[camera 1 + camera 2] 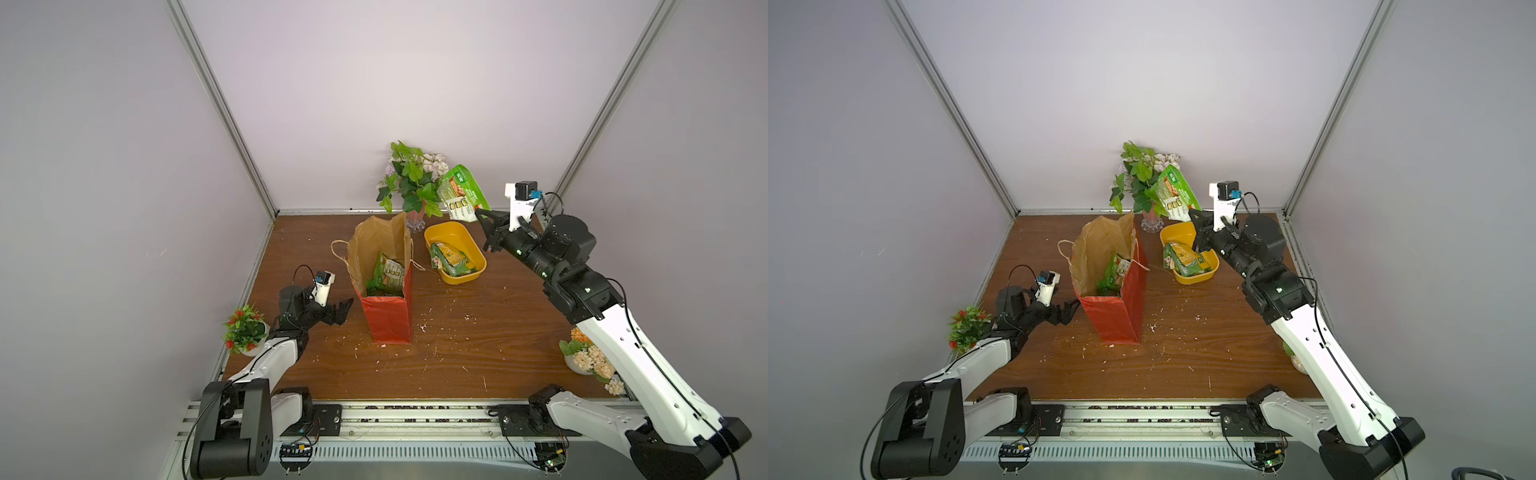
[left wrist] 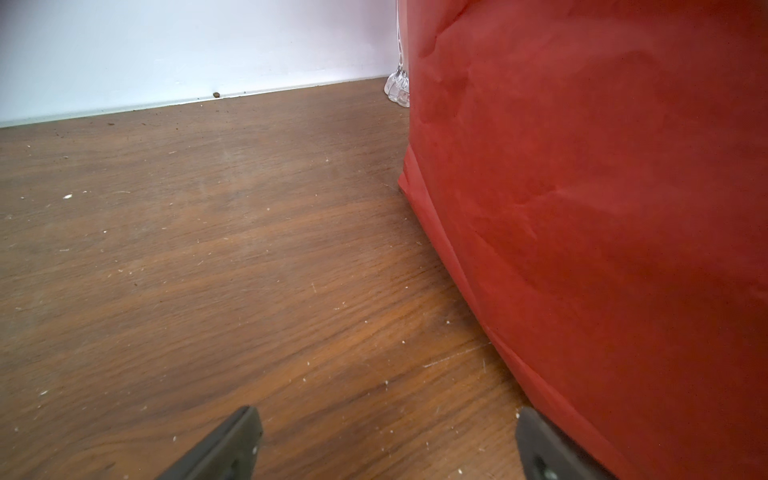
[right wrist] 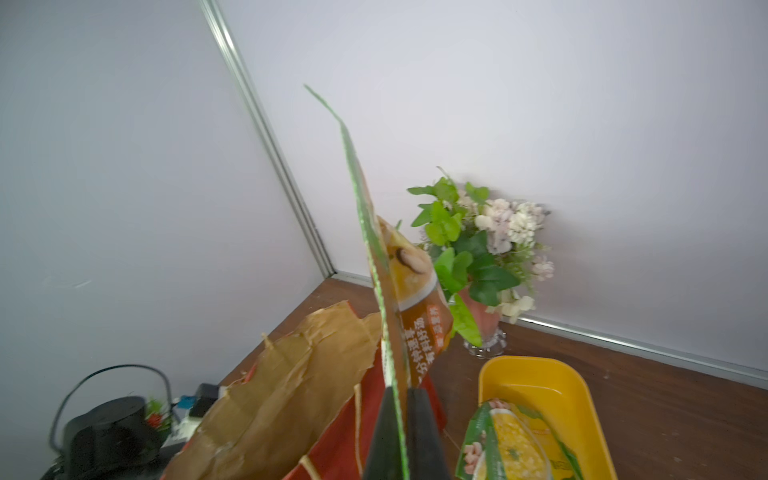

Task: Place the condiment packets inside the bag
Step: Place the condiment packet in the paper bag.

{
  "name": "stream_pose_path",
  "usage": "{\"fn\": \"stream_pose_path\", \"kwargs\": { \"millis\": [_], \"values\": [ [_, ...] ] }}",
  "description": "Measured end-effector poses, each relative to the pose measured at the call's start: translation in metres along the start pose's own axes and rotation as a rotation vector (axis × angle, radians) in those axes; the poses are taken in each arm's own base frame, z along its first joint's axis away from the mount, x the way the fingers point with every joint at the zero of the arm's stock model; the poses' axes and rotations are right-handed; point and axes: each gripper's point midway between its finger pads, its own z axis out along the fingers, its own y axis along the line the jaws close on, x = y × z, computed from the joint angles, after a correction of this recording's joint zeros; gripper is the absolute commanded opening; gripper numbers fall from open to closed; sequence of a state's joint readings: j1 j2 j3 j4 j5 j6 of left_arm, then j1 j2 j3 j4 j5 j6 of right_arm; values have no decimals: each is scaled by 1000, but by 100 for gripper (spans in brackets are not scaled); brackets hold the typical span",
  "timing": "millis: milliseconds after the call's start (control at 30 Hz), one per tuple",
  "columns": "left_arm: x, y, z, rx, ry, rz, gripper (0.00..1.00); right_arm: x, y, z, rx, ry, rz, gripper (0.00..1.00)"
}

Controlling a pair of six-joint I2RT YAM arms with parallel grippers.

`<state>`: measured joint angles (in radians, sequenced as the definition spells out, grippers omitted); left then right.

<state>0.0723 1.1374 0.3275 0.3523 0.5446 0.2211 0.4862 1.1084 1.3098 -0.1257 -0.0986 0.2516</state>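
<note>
The bag (image 1: 386,316) (image 1: 1117,316) stands upright mid-table, red outside, its brown inside open upward. One green condiment packet (image 1: 388,274) (image 1: 1117,272) leans inside it. My right gripper (image 1: 480,214) (image 1: 1192,214) (image 3: 400,390) is shut on the lower edge of a second packet (image 1: 462,194) (image 3: 399,311), held in the air above the yellow tub, right of the bag's mouth. A third packet (image 1: 451,259) (image 3: 511,449) lies in the tub. My left gripper (image 1: 343,309) (image 2: 386,419) stands open and empty, low at the bag's left side (image 2: 602,208), one finger close to the red paper.
The yellow tub (image 1: 440,227) sits right of the bag. A glass vase of leafy flowers (image 1: 411,183) stands at the back wall behind both. A small red-flowered pot (image 1: 245,328) is at the left edge, and a peach-flowered pot (image 1: 586,357) at the right edge.
</note>
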Motion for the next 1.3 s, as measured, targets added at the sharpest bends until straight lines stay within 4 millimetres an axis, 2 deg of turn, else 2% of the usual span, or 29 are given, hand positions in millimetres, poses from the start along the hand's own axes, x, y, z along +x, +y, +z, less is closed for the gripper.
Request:
{"fn": "stream_pose_path", "kwargs": {
  "millis": [133,233,367,500,767,1100,1233,1267,1300],
  "values": [
    [0,0,0,0,-1,1,98,17,42,16,-109,57,10,0],
    [0,0,0,0,-1,1,98,35,65,32,-163,109,22,0],
    [-1,0,0,0,-2,1,98,66,83,51,-197,186,41,0],
    [-2,0,-1,-1,-6,4,98,89,93,66,-212,239,62,0],
    [-4,0,-2,-3,-13,8,98,94,107,74,-254,237,73,0],
    [-7,0,-3,-4,-21,12,98,103,139,104,-305,274,40,0],
    [-8,0,-4,-5,-26,15,98,112,142,107,-305,291,32,0],
    [-8,0,-4,-6,-27,16,98,113,141,107,-303,293,30,3],
    [-9,0,-4,-6,-28,16,98,114,140,107,-299,293,28,12]
  ]
}}
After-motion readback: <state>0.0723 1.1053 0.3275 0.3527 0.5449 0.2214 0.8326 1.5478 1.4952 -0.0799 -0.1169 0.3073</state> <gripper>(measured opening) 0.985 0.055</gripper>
